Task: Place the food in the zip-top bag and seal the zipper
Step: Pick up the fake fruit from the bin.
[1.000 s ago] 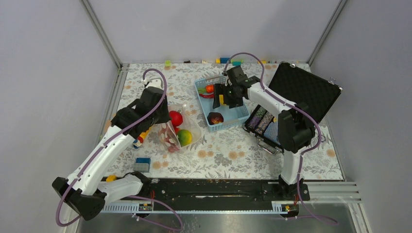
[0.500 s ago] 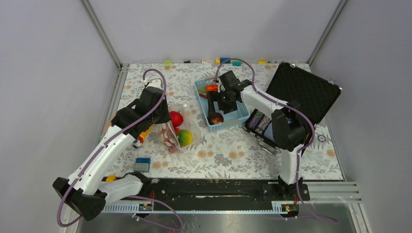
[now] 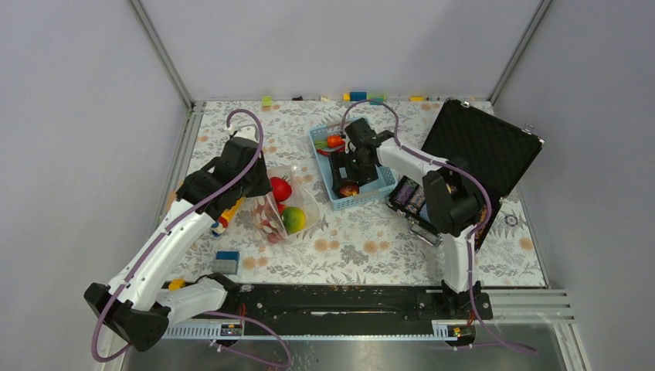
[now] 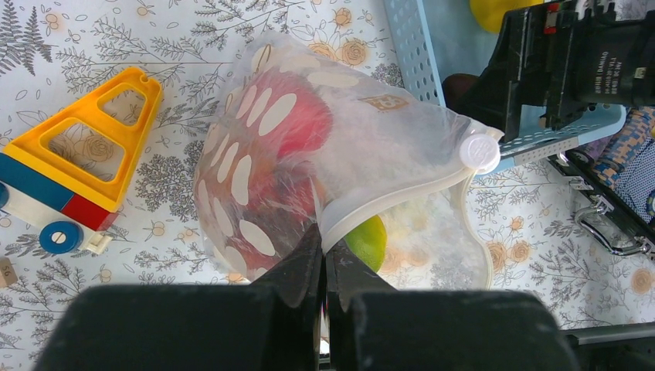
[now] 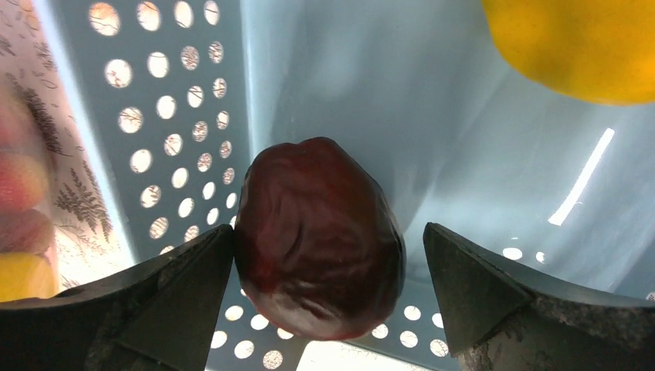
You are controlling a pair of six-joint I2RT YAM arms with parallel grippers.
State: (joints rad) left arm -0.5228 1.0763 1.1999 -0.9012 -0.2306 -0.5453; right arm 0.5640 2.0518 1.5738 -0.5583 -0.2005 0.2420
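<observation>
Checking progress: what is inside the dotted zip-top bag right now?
A red round fruit and a green one show through the bag; its white dots and folds hide anything else.

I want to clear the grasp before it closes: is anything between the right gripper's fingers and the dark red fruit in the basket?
Nothing visible. The open right gripper straddles the dark red fruit on the floor of the blue basket; the yellow piece lies off to one side, outside the jaws.

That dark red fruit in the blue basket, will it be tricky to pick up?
Probably slippery: the dark red fruit looks glossy. Its rounded shape may let it roll or pop out as the open right gripper closes.
</observation>
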